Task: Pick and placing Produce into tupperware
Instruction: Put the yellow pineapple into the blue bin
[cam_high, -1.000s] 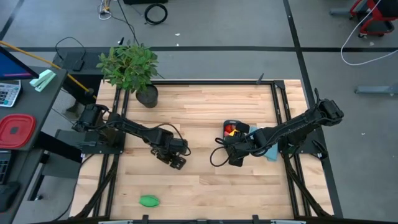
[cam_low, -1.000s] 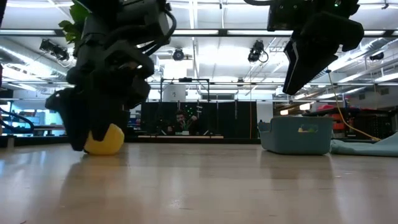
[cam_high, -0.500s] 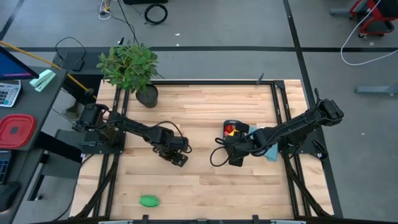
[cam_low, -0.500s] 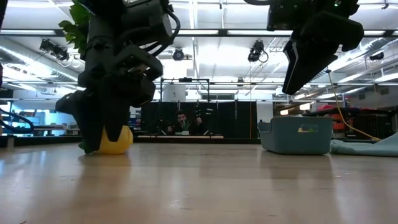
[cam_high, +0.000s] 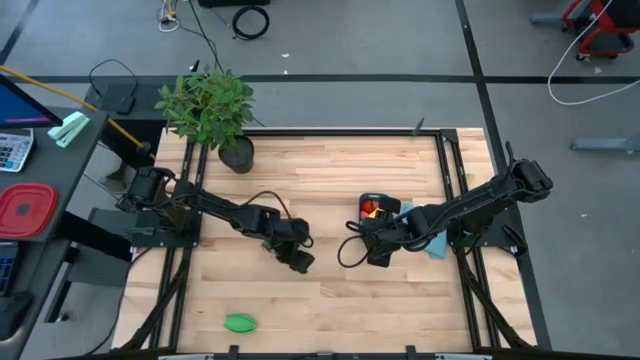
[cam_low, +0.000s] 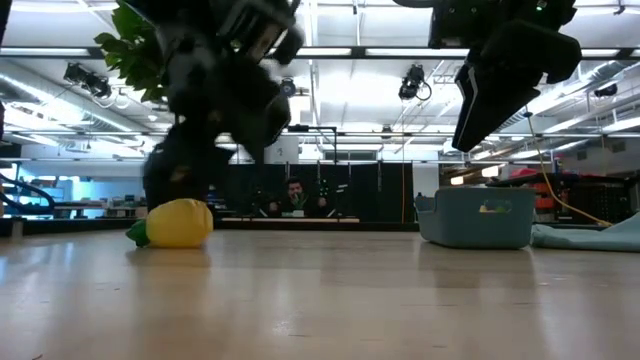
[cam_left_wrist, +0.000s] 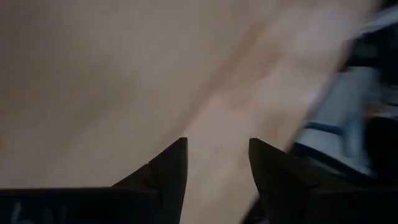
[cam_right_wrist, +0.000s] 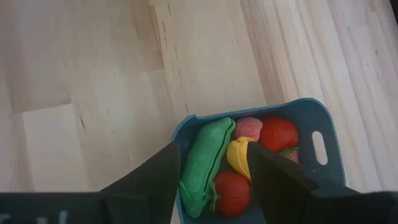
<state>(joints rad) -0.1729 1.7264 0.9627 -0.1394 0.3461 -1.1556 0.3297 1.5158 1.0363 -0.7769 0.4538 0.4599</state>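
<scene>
Left gripper (cam_high: 301, 262) mid-table, fingers parted, gripping nothing; yellow piece (cam_low: 178, 222) lies on wood beside it, apparently missed or let go, though motion blur hides contact. Right gripper (cam_high: 378, 256) waits above tupperware (cam_right_wrist: 323, 134), jaws apart, empty. Tub holds green and red produce. Green piece (cam_high: 238, 322) near front edge.
</scene>
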